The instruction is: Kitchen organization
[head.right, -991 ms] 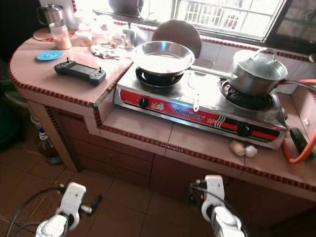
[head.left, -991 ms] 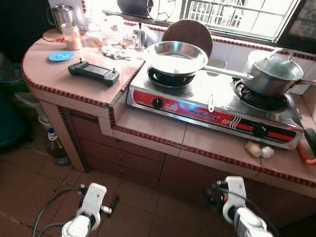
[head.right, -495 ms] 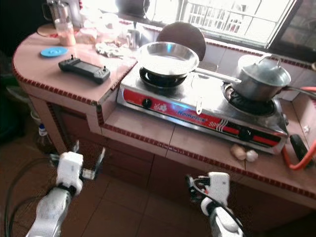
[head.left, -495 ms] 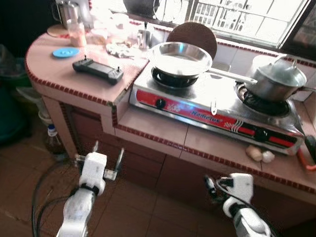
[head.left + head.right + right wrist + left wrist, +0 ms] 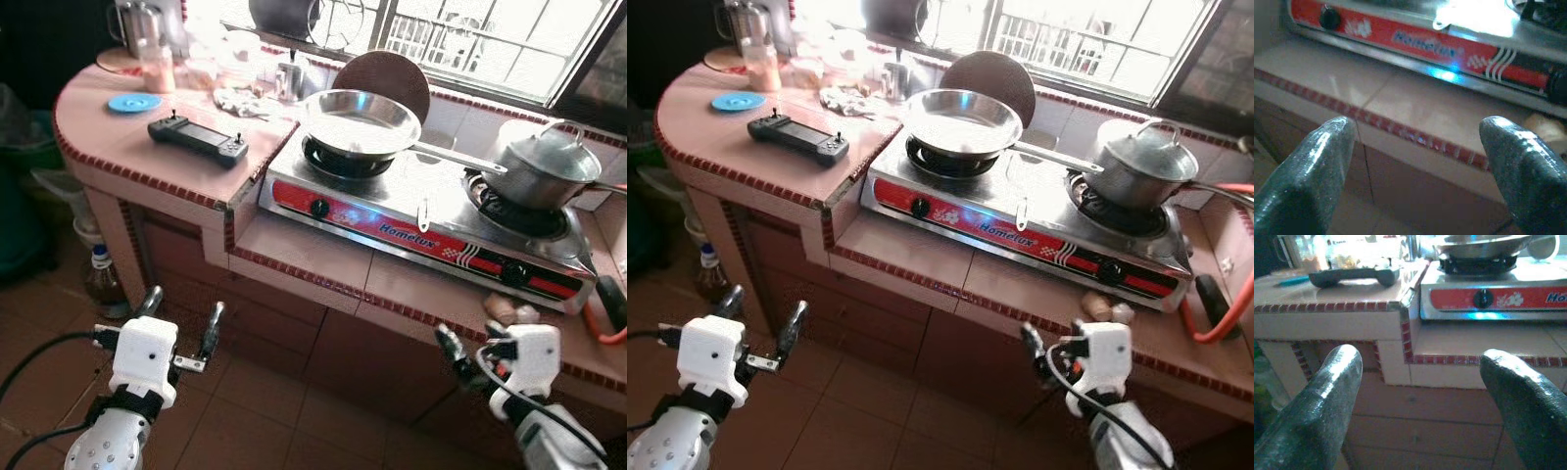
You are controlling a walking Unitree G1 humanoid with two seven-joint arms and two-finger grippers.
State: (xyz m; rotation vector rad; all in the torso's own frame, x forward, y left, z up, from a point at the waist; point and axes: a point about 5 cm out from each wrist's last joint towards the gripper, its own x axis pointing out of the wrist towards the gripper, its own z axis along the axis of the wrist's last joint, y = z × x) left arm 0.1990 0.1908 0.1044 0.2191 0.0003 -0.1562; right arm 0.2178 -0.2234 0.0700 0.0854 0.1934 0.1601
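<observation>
The frying pan (image 5: 361, 122) sits on the stove's (image 5: 431, 220) burner at ten o'clock of the lidded pot (image 5: 542, 166). Steel, stiff and slippery, it is probably best taken by its long handle. Both the left gripper (image 5: 181, 319) and right gripper (image 5: 460, 354) hang splayed and empty below the counter (image 5: 294, 257).

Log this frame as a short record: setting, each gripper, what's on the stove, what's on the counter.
setting: tiled kitchen counter with a two-burner stove
left gripper: open, low in front of the counter, holding nothing
right gripper: open, below the counter edge, holding nothing
stove: empty frying pan, lidded pot
counter: black controller, blue lid
</observation>
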